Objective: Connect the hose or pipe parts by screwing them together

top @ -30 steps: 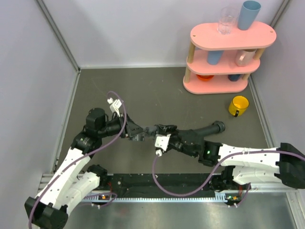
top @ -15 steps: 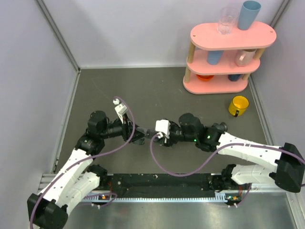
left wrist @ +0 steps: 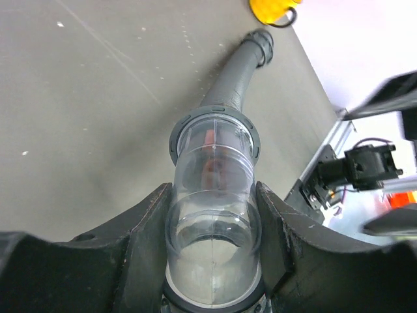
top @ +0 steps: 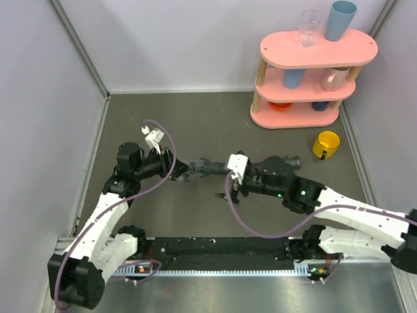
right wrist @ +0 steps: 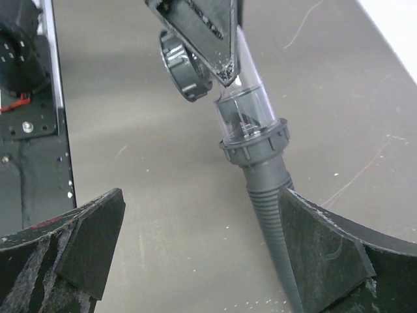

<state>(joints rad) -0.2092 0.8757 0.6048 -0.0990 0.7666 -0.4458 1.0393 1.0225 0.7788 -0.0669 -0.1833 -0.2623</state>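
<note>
A clear elbow fitting [left wrist: 212,189] with dark-grey ring nuts sits between my left gripper's [left wrist: 213,195] jaws, which are shut on it. The far ring nut [left wrist: 177,140] joins it to the dark ribbed hose [left wrist: 231,72], whose other cuff lies near a yellow mug. My right gripper [right wrist: 199,215] stands wide open above the hose [right wrist: 270,215], just behind the ring nut [right wrist: 255,147]. The hose runs close along one finger [right wrist: 326,261]. From above, left gripper [top: 182,171] and right gripper [top: 220,175] face each other, and the right arm hides most of the hose [top: 207,164].
A pink three-tier shelf [top: 313,52] with cups and a glass stands at the far right. The yellow mug [top: 326,144] sits in front of it, near the hose's far cuff [top: 294,160]. A black rail [top: 221,251] runs along the near edge. Grey walls enclose the table.
The right gripper's jaws have spread wide and let go of the hose end. The left gripper and the joined parts have shifted a little toward the far side, and both wrists have rolled.
</note>
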